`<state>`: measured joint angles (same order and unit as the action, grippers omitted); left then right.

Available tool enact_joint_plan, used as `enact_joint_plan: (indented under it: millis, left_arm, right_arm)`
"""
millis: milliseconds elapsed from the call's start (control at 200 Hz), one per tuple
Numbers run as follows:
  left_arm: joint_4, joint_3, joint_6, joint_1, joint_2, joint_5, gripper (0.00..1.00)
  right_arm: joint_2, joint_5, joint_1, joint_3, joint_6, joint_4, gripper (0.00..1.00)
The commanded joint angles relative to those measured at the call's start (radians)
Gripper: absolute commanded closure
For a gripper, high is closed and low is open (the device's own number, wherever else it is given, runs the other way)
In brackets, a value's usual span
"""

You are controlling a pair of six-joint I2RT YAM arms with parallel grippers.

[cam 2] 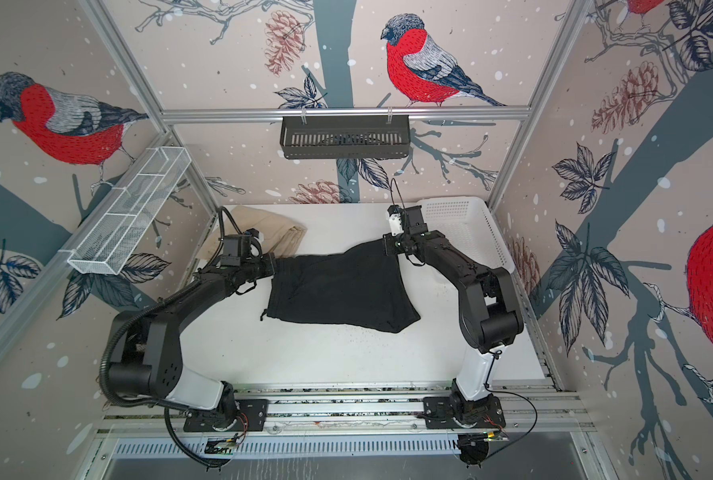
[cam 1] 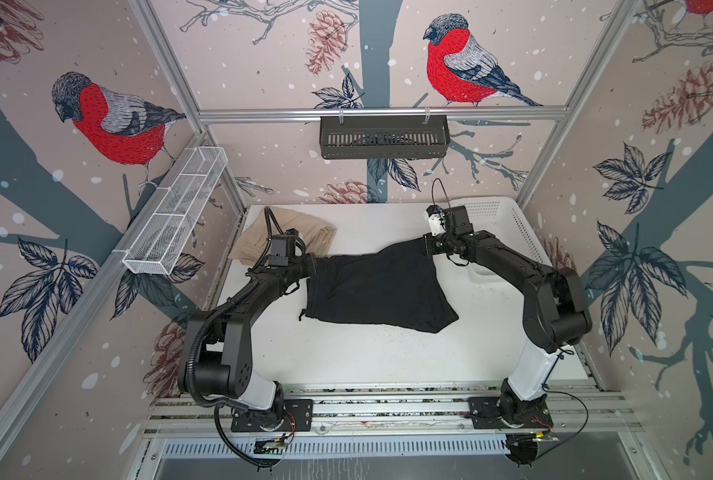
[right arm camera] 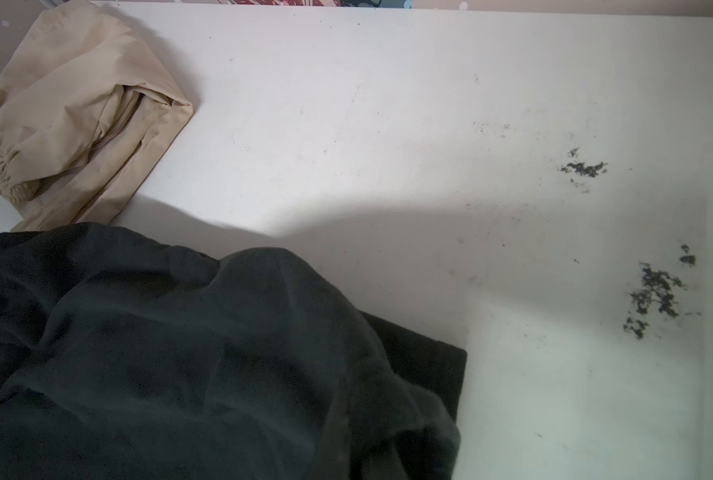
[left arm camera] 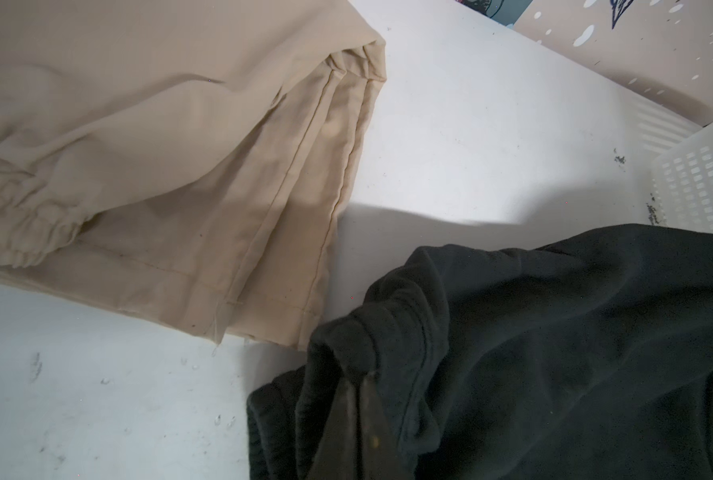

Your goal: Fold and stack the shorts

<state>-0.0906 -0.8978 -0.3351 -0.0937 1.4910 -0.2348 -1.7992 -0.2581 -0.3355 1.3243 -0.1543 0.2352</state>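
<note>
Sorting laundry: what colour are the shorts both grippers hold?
They are black shorts; clearest in a top view.

In both top views the black shorts (cam 1: pixel 379 291) at centre are plain, as are the beige shorts (cam 1: pixel 321 232) to their upper left. The bench (cam 1: pixel 388 361) is white with dark specks (right arm camera: pixel 653 295), the basket (cam 1: pixel 512 224) white and perforated, the walls (cam 1: pixel 263 62) pale pink with red-breasted birds (cam 1: pixel 458 66).

- Robot test cell, lab setting: aluminium-profile frame (cam 1: pixel 263 113) encloses a white desk (cam 1: pixel 388 357).
- Walls: printed bullfinch backdrop panels (cam 1: pixel 263 54).
- Two robot arms (cam 1: pixel 226 328) bolted to front rail (cam 1: pixel 388 409), cables (cam 1: pixel 221 432) exposed.
</note>
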Motion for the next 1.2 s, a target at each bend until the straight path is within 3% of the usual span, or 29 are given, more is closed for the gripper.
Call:
enact_joint_plan:
  millis: [0, 50, 120, 260, 355, 460, 625, 790, 960, 1195]
  left_arm:
    - [0.003, 0.005, -0.007, 0.002, -0.025, -0.002, 0.76]
    - [0.01, 0.005, -0.001, 0.001, -0.021, -0.01, 0.46]
    - [0.012, 0.001, 0.005, 0.002, 0.001, -0.011, 0.3]
    - [-0.024, -0.024, 0.001, 0.003, 0.056, 0.063, 0.28]
    - [0.008, -0.015, 0.005, 0.003, 0.085, 0.049, 0.29]
    - [0.046, -0.015, 0.004, 0.003, 0.119, -0.005, 0.37]
    - [0.006, -0.031, 0.005, 0.004, 0.109, 0.017, 1.0]
    - [-0.167, -0.051, 0.006, 0.005, 0.019, 0.131, 1.0]
    - [-0.228, -0.016, -0.019, 0.006, -0.072, 0.217, 1.0]
    - [-0.196, -0.056, 0.002, 0.007, 0.064, 0.244, 1.0]
  right_arm:
    - [0.019, -0.003, -0.002, -0.015, 0.008, 0.003, 0.98]
    - [0.012, -0.009, -0.003, -0.016, 0.01, 0.0, 0.98]
    - [-0.004, -0.019, -0.005, -0.008, 0.01, -0.003, 0.98]
    - [-0.023, -0.03, -0.015, 0.014, 0.012, -0.002, 0.98]
    - [-0.032, -0.029, -0.017, 0.027, 0.018, 0.004, 0.98]
    - [-0.047, -0.028, -0.018, 0.046, 0.027, 0.02, 0.98]
    - [-0.031, -0.013, -0.019, 0.055, 0.032, 0.055, 0.99]
    - [0.033, 0.042, -0.017, 0.04, 0.027, 0.125, 0.98]
    - [0.042, 0.053, 0.005, 0.022, 0.018, 0.121, 0.99]
    - [-0.163, 0.028, 0.025, 0.133, 0.03, 0.084, 0.97]
